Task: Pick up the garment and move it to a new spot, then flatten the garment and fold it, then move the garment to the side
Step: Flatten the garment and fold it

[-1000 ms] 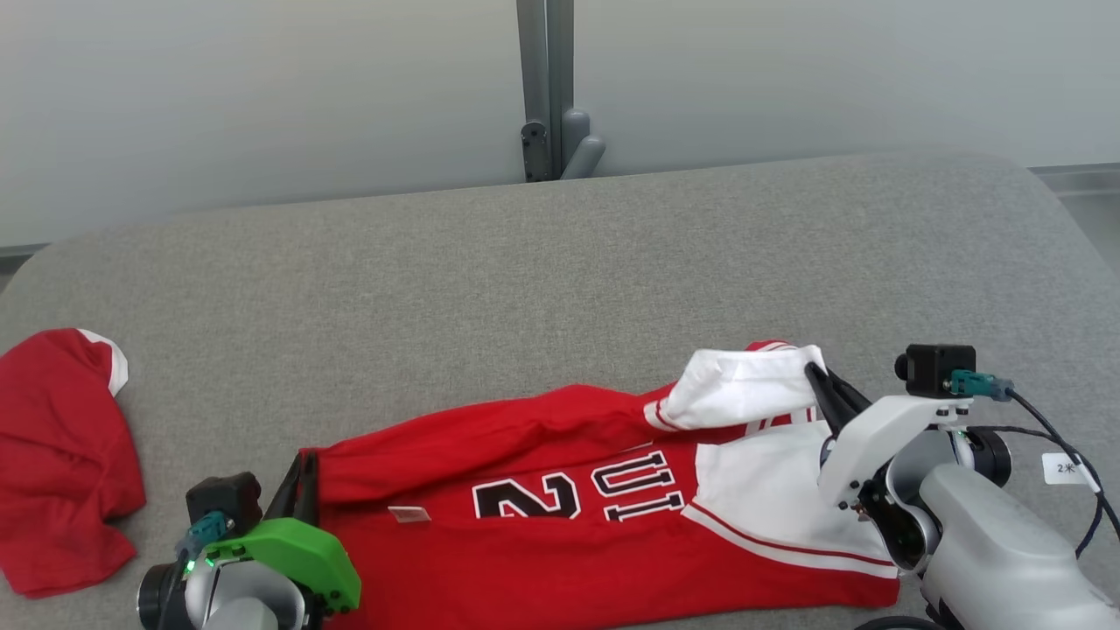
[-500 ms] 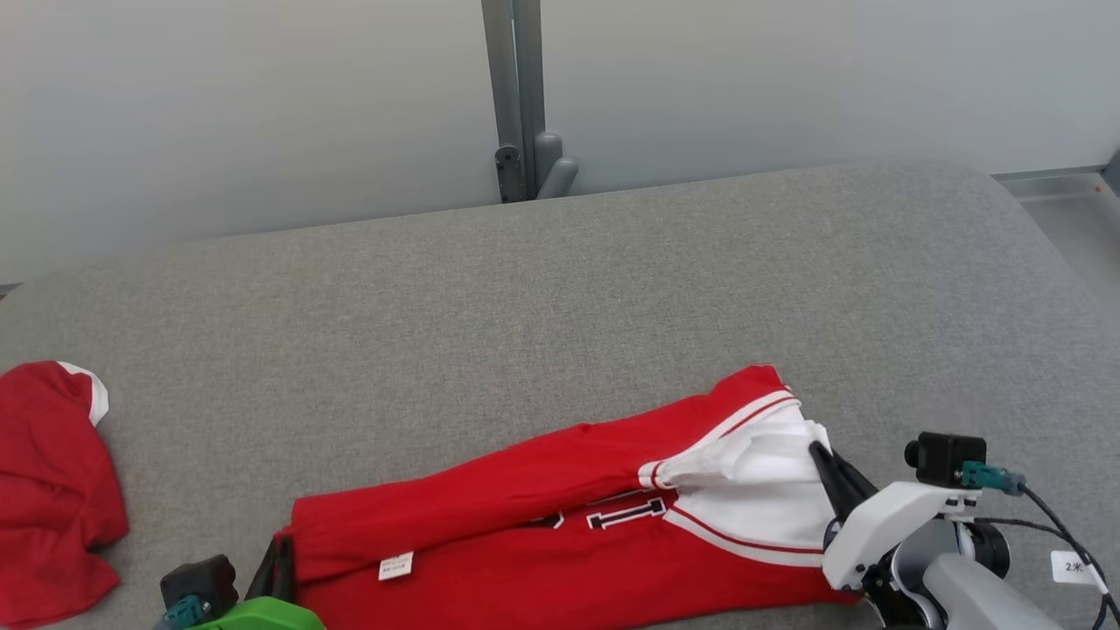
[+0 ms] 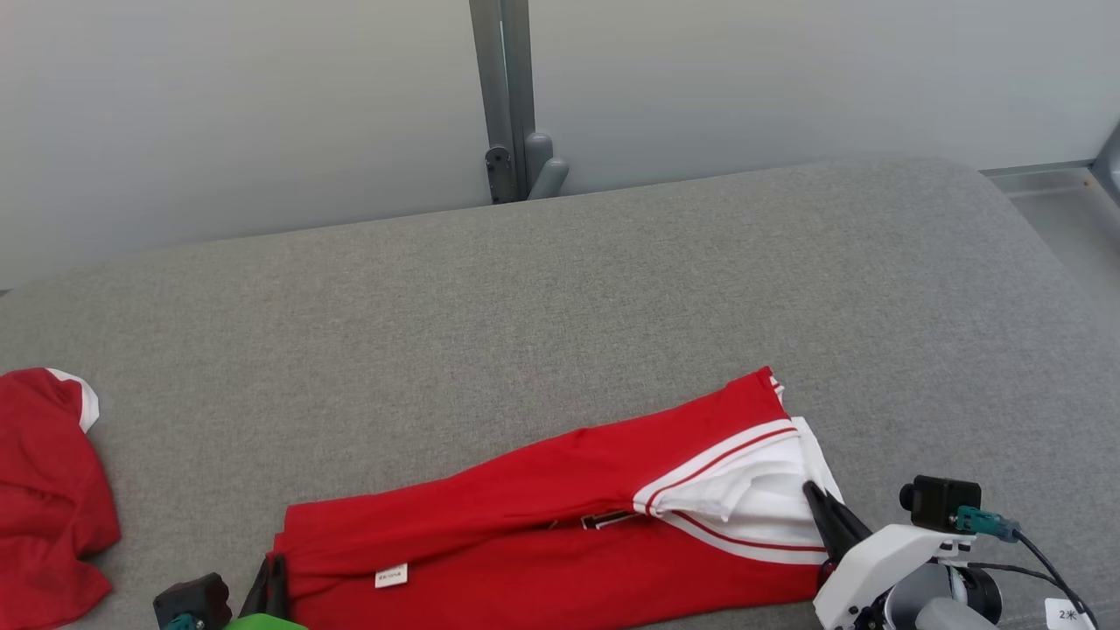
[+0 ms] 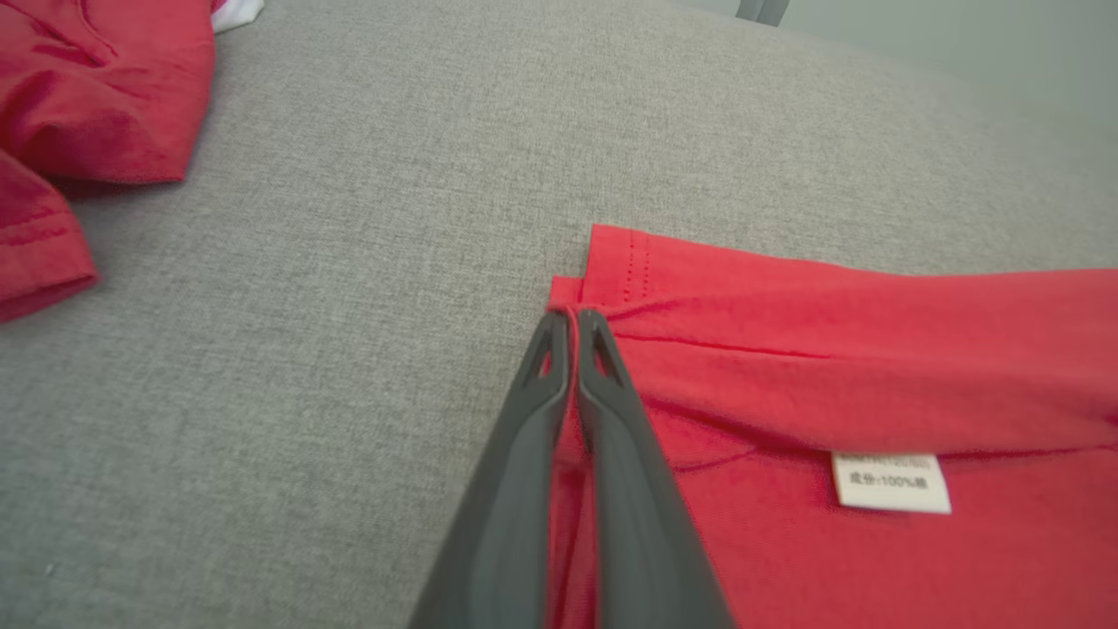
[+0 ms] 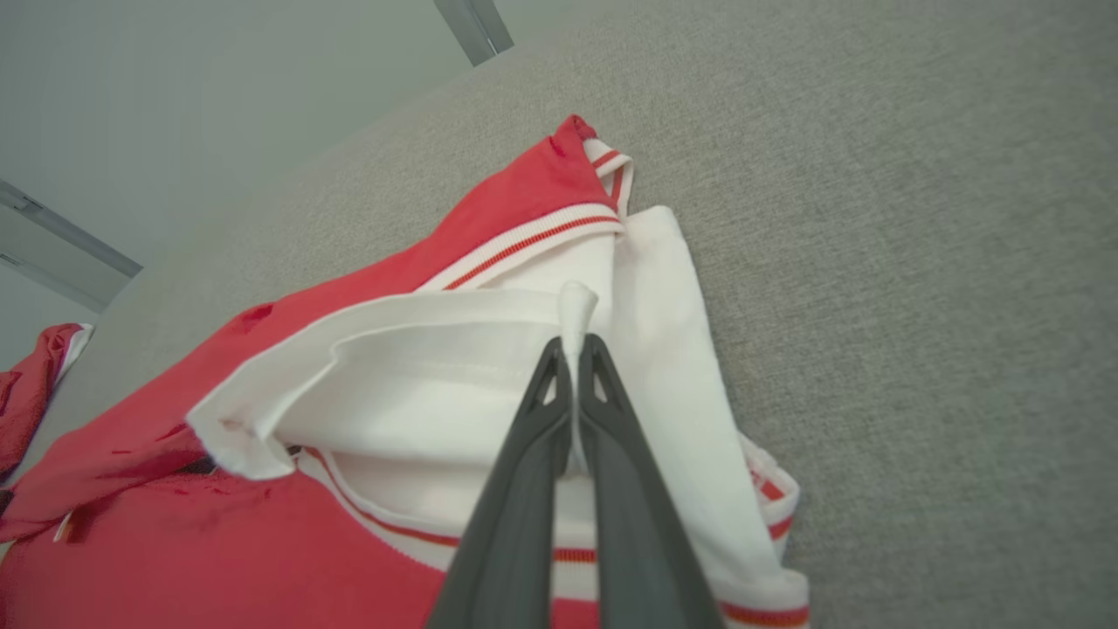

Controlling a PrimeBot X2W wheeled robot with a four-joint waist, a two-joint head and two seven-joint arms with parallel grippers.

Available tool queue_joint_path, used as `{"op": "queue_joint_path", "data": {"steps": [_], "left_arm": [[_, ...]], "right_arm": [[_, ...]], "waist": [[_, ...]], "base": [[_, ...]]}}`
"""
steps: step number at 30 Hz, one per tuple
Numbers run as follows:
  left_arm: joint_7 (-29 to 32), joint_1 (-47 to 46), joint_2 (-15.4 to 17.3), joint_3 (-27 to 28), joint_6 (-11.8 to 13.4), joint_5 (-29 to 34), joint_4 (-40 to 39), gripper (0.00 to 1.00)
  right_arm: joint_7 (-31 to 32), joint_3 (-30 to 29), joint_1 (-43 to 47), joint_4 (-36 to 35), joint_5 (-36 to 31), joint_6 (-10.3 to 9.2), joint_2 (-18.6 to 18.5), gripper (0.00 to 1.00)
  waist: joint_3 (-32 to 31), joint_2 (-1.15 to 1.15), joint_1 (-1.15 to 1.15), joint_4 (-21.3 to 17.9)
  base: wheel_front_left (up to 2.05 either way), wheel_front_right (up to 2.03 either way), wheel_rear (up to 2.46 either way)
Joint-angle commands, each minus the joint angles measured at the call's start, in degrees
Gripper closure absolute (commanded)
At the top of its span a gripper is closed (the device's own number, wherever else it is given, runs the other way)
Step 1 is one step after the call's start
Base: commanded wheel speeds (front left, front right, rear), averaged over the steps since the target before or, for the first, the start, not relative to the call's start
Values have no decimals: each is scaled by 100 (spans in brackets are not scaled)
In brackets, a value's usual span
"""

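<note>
the red garment [image 3: 525, 516] with white shoulders lies folded lengthwise across the lower middle of the head view on the grey padded surface [image 3: 612, 289]. at the lower left the left gripper [image 4: 572, 316], fingers pinched together, clamps its red hem corner, a white label [image 4: 891, 482] just beside. at the lower right the right gripper [image 5: 575, 342] is closed on the white sleeve edge. another red cloth [image 3: 44, 499] lies at the far left edge, well apart

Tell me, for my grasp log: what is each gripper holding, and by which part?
The red-and-white fabric jersey: left gripper pinches its red hem corner, right gripper a fold of its white sleeve.
</note>
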Motion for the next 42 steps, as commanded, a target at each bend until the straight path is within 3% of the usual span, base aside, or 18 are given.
{"op": "queue_joint_path", "data": {"steps": [1, 2, 3, 4, 5, 16, 24, 42], "left_arm": [[0, 89, -14, 33, -9, 82, -4, 100], [0, 97, -21, 43, -13, 105, 1, 100], [0, 96, -25, 55, -2, 139, -15, 86], [0, 104, -28, 73, 30, 174, -68, 35], [0, 147, -33, 91, 40, 203, -98, 0], [0, 890, -107, 435, 355, 490, -1135, 0], [0, 1096, -111, 157, 430, 339, -1418, 0], [1, 1087, -111, -164, 519, 168, -1486, 0]], "right_arm": [[-32, -24, 97, 9, -73, -7, -12, 100], [-34, -36, 110, 28, -109, -7, -20, 100], [-35, -63, 128, 71, -145, -7, -28, 73], [-33, -84, 142, 90, -171, -7, -15, 0], [-40, -131, 149, 91, -199, -7, 1, 0], [-61, -1104, 754, -637, -976, -7, 149, 0], [-35, -945, 973, -853, -1359, -7, 394, 0], [261, -957, 903, -955, -651, -7, 732, 0]], "waist": [[9, 0, 1, -5], [14, 0, 1, -7], [17, 0, 1, -6], [16, 0, 1, -3], [12, 0, 1, -1], [-164, 0, 1, 31], [-226, 0, 1, 136], [-52, 0, 1, 239]], "base": [[0, 0, 0], [0, 0, 0], [0, 0, 0], [0, 0, 0], [0, 0, 0], [0, 0, 0], [0, 0, 0], [0, 0, 0]]}}
